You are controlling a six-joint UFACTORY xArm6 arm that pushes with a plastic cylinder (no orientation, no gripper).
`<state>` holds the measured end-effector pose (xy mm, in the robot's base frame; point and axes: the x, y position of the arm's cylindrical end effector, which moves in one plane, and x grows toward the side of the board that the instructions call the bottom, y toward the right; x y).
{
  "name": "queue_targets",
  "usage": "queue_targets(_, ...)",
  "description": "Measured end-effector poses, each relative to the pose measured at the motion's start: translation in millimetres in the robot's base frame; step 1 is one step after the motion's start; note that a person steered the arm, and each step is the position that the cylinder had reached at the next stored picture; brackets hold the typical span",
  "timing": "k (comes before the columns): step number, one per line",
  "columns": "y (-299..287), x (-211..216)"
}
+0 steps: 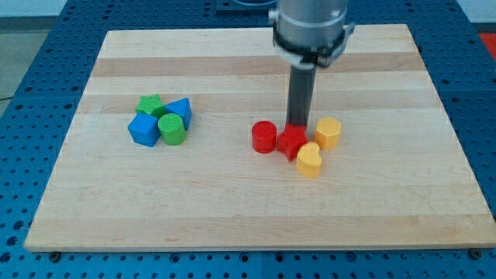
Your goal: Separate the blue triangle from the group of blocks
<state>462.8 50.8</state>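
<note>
Nearest on the wooden surface [232, 209], right of centre, sits a yellow block [309, 160], heart-like in shape, touching a red block [292, 142] at its 10 o'clock; that red one's shape is hard to make out, partly hidden by the rod. A red cylinder [263, 137] stands just beside it at 9 o'clock, and a yellow block [328, 132], roughly hexagonal, is at its 2 o'clock, close to touching. The dark rod comes straight down from the grey arm housing [310, 27] at 12 o'clock, and the tip [298, 126] meets the surface right behind the red block, touching or nearly so. No fingers on this arm, only the bare rod, so nothing spread or pinching. Well apart at 9 o'clock is the second cluster: a blue cube-like block [144, 129] at front left, a green cylinder [172, 129] beside it at 3 o'clock, a green star-like block [150, 106] behind, and the blue triangle [180, 109] at the back right, touching the green cylinder and the green star-like block. The tip is far from that group. Blue perforated table [23, 93] surrounds the surface.
</note>
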Motion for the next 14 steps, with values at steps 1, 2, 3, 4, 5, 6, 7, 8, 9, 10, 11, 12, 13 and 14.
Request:
queue_targets(1, -13.8, 6.5)
queue_targets(2, -15.6, -3.0)
queue_targets(3, -18.4, -57.5)
queue_targets(4, -94.0, -69.9)
queue_targets(5, -134.2, -19.4)
queue_targets(6, -131.1, 16.9)
queue_targets(7, -156.3, 17.7)
queue_targets(8, -177.7, 4.8)
queue_targets(9, -177.9, -37.5)
queue_targets(10, -177.9, -78.7)
queue_targets(11, -189.7, -104.4)
queue_targets(12, -192.1, -101.9)
queue_targets(13, -192.1, -86.5)
queue_targets(14, -192.1, -73.0)
